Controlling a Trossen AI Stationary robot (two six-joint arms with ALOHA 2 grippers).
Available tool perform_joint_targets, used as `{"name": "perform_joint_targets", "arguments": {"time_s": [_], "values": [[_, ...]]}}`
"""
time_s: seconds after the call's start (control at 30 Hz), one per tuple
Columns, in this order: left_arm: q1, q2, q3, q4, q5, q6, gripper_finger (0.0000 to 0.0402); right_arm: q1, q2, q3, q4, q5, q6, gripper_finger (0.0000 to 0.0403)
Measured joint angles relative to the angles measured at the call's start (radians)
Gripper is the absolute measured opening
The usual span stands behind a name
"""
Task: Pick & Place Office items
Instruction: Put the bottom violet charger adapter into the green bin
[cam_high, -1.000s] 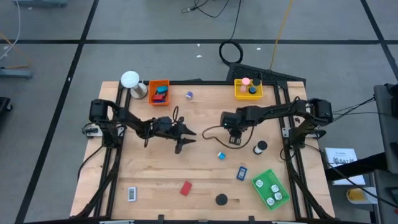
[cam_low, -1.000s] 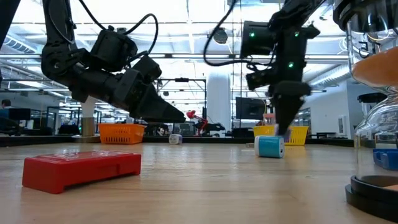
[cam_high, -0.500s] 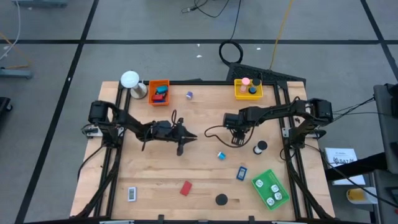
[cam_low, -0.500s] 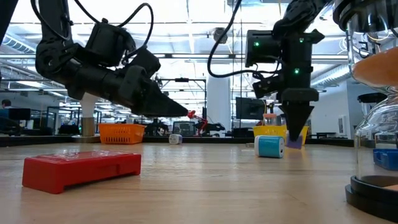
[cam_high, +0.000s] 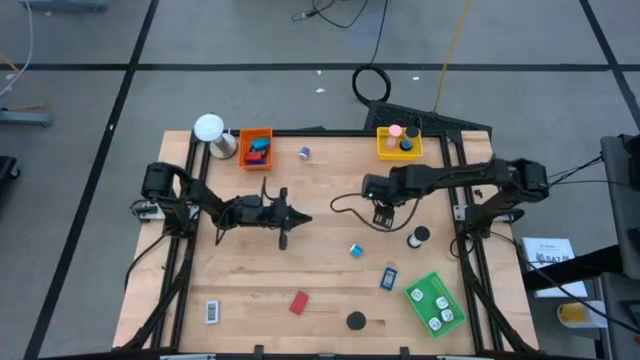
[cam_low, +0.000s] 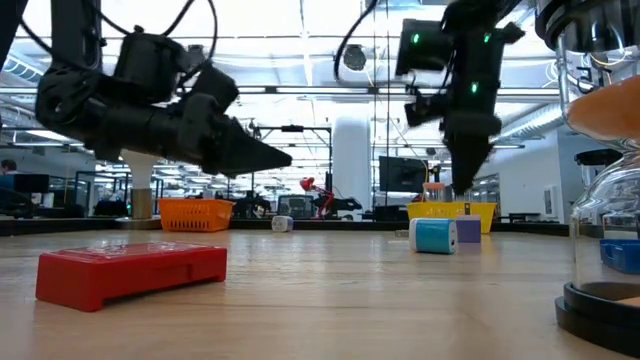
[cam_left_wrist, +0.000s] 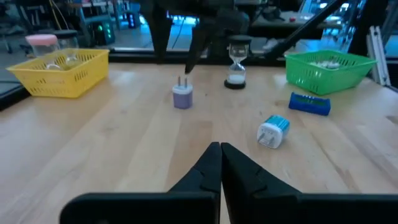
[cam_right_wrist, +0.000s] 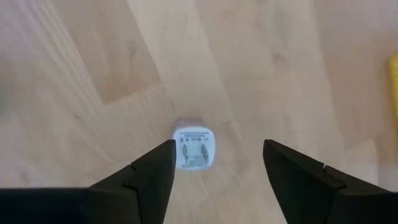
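Note:
My right gripper (cam_right_wrist: 217, 149) hangs open, pointing down, above a small purple plug (cam_right_wrist: 196, 149). The plug stands on its base on the wood with its prongs up (cam_left_wrist: 182, 96), and the fingers are clear of it. In the low view the gripper's tip (cam_low: 463, 190) is well above the plug (cam_low: 468, 231). A blue plug (cam_high: 355, 250) lies on its side nearby. My left gripper (cam_high: 305, 218) is shut on nothing, points almost level toward the table's right, and hovers over the middle (cam_left_wrist: 220, 146).
A red rectangle (cam_high: 298, 302), a blue one (cam_high: 388, 278), a black-and-white one (cam_high: 212, 312) and two hourglasses (cam_high: 418, 237) (cam_high: 356, 321) lie scattered on the near half. Orange (cam_high: 256, 147) and yellow (cam_high: 399, 142) trays stand at the far edge, a green tray (cam_high: 435, 303) near right.
My left gripper has shut on nothing and tipped up from a downward slant to nearly level. My right gripper has risen from the tabletop, leaving the purple plug standing on the wood.

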Motion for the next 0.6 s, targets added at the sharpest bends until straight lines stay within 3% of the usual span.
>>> {"name": "perform_joint_targets", "arguments": {"time_s": [0.23,0.43,0.6], "values": [[-0.001,0.000,-0.034,0.016,0.000,-0.011,0.0018,-0.022,-0.132,0.003,-0.048,-0.029,0.188,0.0220],[-0.011,0.000,-0.032,0.012,0.000,-0.013,0.0003,-0.021,-0.138,0.003,-0.048,-0.034,0.218,0.0263],[-0.021,0.000,-0.032,0.011,0.000,-0.006,0.0015,-0.029,-0.095,0.003,-0.040,-0.034,0.195,0.0296]]}}
